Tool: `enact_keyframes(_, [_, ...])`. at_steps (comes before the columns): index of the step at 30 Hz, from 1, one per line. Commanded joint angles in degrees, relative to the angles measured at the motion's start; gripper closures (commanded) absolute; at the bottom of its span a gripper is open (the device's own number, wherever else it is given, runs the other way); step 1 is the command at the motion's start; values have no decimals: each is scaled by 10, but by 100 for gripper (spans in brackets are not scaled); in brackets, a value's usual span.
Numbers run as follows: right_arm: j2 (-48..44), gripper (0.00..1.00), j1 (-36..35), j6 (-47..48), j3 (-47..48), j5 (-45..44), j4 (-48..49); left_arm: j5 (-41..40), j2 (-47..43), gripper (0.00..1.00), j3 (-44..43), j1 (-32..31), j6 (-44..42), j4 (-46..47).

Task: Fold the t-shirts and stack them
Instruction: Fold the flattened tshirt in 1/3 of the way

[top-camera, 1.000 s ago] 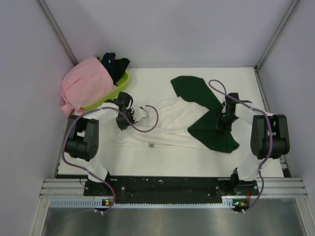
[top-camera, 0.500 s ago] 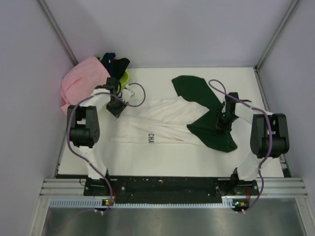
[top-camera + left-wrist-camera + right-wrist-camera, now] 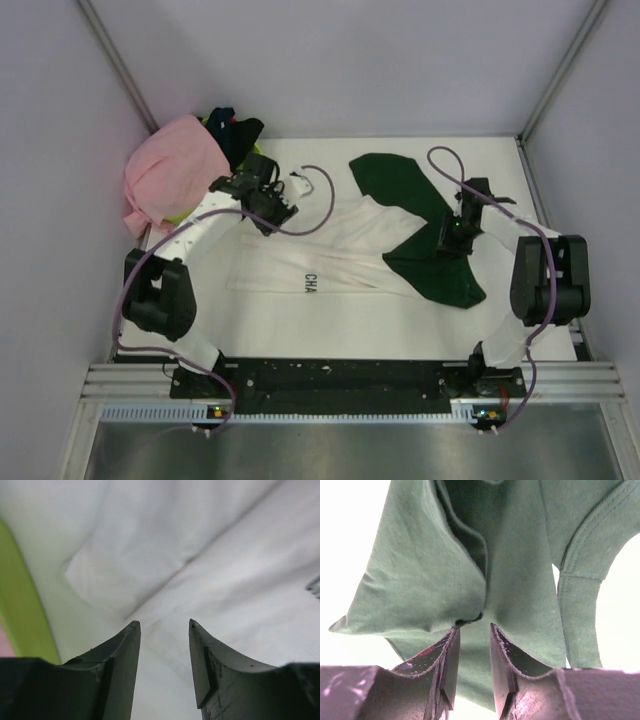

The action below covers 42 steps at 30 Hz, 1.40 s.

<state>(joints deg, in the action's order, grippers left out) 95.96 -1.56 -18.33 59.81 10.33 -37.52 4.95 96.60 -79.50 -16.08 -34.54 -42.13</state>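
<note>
Cloth-spreading before folding the shirt [image 3: 335, 250]: opening right gripper above its green sleeve [image 3: 420, 575], holding left gripper [image 3: 164, 625] parted, likely needing a hem grasp.

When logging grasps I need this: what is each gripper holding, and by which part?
The right gripper is part open and empty, over the dark green sleeve; the left gripper is open, empty.

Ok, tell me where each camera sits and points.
Top external: above and behind the bases, looking down at the table; left arm, right arm show.
Left wrist: on the left arm, looking past its open jaws at the white shirt and basket rim.
Right wrist: on the right arm, facing the green sleeve below its open jaws.
Shared: top and right wrist show that sleeve.
</note>
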Motion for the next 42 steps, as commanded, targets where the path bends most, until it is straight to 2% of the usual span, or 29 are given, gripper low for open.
enact_keyframes(1, [-7, 69, 9, -14, 19, 12, 20, 70, -48, 51, 66, -40, -38, -59])
enact_keyframes(8, [-26, 66, 9, -19, 11, 65, 34, -6, -59, 50, 194, -41, -47, -37])
enact_keyframes(11, [-44, 58, 9, -34, 3, 101, 44, -44, -56, 50, 239, -39, -40, -6])
enact_keyframes(14, [-74, 47, 9, -51, -15, 90, 48, -64, -55, 50, 259, -40, -25, 9])
enact_keyframes(17, [-73, 46, 10, -64, -24, 66, 56, -52, -53, 50, 264, -40, -17, 14])
enact_keyframes(22, [-12, 54, 12, -61, -22, 42, 61, -31, -52, 50, 263, -39, -13, 17])
enact_keyframes(28, [-2, 55, 12, -47, -27, -22, 60, -37, -60, 50, 274, -40, -21, 24])
enact_keyframes(30, [16, 60, 12, -42, -19, -13, 59, -40, -55, 50, 276, -40, -20, 29])
enact_keyframes(32, [29, 71, 12, -40, -15, 6, 60, -42, -54, 50, 272, -40, -21, 28])
enact_keyframes(34, [28, 93, 12, -39, -14, 6, 59, -42, -59, 50, 271, -40, -21, 27])
enact_keyframes(35, [20, 100, 12, -39, -14, 2, 58, -40, -62, 50, 270, -40, -21, 24])
enact_keyframes(42, [-44, 100, -14, -21, 54, -50, 0, -44, -51, 50, 270, -40, -25, 20])
